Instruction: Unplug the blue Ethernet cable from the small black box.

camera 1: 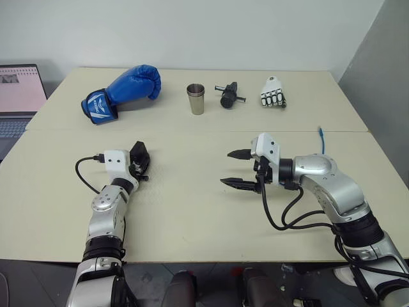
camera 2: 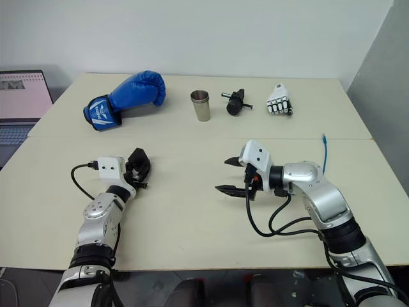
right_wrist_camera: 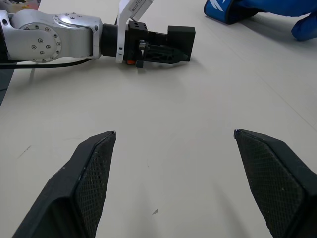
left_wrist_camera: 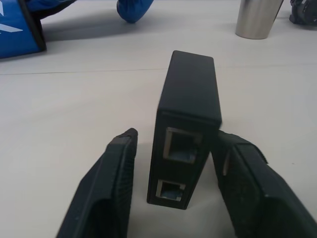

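Upright, small black box (left_wrist_camera: 187, 124), ports toward left pincer (left_wrist_camera: 173, 198).

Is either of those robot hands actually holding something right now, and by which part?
Nothing is firmly held. The small black box stands on the table between the left gripper's parted fingers, with a visible gap on one side. The right gripper is open and empty.

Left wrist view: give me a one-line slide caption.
Small black box standing on the table between the open left gripper, both ports empty.
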Controlling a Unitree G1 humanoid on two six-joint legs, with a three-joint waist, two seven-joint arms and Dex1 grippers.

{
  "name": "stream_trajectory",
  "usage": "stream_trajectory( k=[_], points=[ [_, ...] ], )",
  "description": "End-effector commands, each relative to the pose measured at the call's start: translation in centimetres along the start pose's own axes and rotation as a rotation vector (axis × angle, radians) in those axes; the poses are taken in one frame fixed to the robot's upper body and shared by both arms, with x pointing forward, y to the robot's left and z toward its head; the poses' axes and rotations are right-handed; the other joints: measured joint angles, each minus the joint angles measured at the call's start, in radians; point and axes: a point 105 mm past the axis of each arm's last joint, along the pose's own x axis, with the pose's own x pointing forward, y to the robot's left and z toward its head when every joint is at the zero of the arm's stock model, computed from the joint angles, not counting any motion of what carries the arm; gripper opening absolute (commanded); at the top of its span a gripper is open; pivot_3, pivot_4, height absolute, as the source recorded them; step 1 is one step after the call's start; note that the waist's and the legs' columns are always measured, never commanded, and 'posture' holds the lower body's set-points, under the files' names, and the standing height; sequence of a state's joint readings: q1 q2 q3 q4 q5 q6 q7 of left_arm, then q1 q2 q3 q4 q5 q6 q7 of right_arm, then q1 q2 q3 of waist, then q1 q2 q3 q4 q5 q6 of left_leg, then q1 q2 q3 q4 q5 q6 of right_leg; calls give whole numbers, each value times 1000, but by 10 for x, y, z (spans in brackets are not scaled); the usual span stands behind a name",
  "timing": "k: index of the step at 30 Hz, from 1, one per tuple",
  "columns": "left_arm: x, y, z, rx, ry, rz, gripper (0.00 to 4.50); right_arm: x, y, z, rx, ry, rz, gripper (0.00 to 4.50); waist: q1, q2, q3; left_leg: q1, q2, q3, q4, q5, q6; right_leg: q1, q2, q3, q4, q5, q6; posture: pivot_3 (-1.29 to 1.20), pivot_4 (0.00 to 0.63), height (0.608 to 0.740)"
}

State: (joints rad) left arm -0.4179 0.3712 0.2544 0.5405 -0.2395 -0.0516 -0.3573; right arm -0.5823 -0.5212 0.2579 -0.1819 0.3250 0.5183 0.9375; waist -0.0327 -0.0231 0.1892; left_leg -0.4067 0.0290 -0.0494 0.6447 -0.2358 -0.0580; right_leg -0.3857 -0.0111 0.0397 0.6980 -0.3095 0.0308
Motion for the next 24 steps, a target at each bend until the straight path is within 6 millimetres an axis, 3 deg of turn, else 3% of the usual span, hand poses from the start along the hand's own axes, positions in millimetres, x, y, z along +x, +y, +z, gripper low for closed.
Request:
stream_trajectory(
  k=[1, 4, 13, 20, 24],
  points=[
    [-5, 2, -10, -6, 29, 23, 3463, -1, 0, 12, -47, -23, 5, 4037, 0, 0, 0, 0, 0, 0, 0, 0, 0, 0, 0, 0, 0, 0, 0, 0, 150, 740],
    [-7, 1, -8, 13, 27, 17, 4026, 0, 0, 12, -48, -22, 3, 4037, 0, 0, 0, 0, 0, 0, 0, 0, 0, 0, 0, 0, 0, 0, 0, 0, 150, 740],
    [-45, 6, 4, 175, 82, -6, 4026, -14, 8, 0, 2, -6, -47, 4037, -2, 0, 0, 0, 1, -1, -1, 0, 0, 0, 0, 1, 0, 0, 0, 0, 150, 740],
    [-72, 6, 33, 293, 125, -199, 4026, -55, 21, -9, 78, 33, -52, 4037, 4, -1, 0, 0, 0, -1, -1, 0, 0, 0, -1, 0, -1, 0, 0, 0, 150, 740],
    [-86, 0, 56, 257, 156, -382, 4026, -80, 15, 3, 105, 18, -74, 4037, 3, -1, 0, 1, 1, 0, -1, 0, 0, 2, -1, -1, -1, 0, 0, 0, 150, 740]
  ],
)
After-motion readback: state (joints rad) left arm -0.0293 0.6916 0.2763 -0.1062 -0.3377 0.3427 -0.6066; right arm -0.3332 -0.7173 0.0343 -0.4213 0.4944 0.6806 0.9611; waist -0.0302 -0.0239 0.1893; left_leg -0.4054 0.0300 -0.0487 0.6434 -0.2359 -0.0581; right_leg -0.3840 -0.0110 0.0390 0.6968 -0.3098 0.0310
